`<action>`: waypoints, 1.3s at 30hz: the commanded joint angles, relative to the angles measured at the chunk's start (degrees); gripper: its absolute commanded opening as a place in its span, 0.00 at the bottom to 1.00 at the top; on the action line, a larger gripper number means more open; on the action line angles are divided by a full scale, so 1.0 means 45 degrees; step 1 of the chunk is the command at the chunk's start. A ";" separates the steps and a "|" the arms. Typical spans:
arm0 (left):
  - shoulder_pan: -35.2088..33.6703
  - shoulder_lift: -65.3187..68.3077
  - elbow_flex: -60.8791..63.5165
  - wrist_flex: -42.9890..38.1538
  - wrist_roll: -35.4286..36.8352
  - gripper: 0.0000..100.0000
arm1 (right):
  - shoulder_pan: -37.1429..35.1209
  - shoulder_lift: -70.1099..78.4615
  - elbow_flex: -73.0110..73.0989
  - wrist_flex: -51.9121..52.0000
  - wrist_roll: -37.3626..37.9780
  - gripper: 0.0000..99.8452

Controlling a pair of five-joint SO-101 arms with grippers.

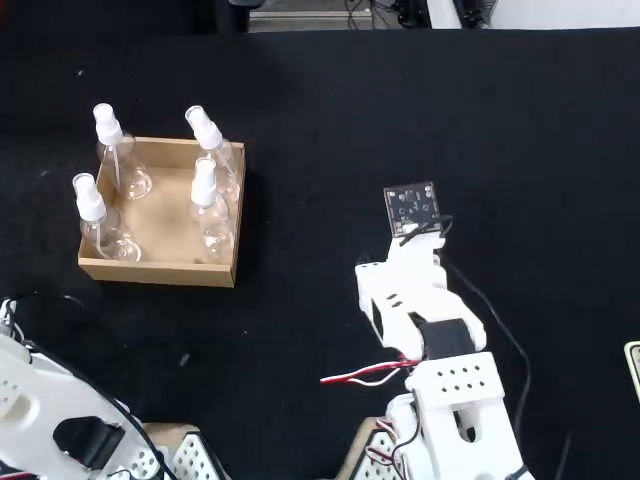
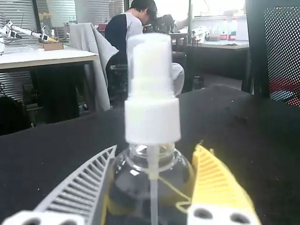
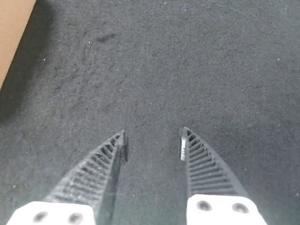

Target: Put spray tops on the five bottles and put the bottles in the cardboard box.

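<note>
The cardboard box (image 1: 160, 268) sits at the left of the black table, and several clear bottles with white spray tops stand upright in it, among them one at the back left (image 1: 115, 150) and one at the front right (image 1: 208, 205). Another clear bottle (image 2: 150, 178) with a white spray top (image 2: 152, 93) stands upright in my left gripper (image 2: 152, 187), which is shut on its shoulder. The left arm (image 1: 50, 420) is at the near left corner. My right gripper (image 3: 152, 140) hangs open over bare black cloth right of the box, whose corner (image 3: 11, 33) is close by.
The right arm (image 1: 420, 320) stands in the middle of the near side of the table. A pale object (image 1: 633, 362) pokes in at the right edge. Bare black tabletop (image 1: 450, 120) spreads behind and to the right of the box.
</note>
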 commanded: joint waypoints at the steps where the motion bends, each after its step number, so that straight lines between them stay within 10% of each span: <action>1: -0.0029 -0.0547 -0.0264 -0.0313 -0.0098 0.09 | -0.0098 -0.0029 -0.0068 -0.0195 0.0117 0.16; 28: 0.0147 -0.2442 0.0811 -0.1582 -0.0098 0.03 | -0.0098 -0.0029 -0.0068 -0.0195 0.0117 0.16; 39: 0.1358 -1.0510 0.1280 0.4708 -0.0098 0.03 | -0.0098 -0.0029 -0.0068 -0.0195 0.0117 0.16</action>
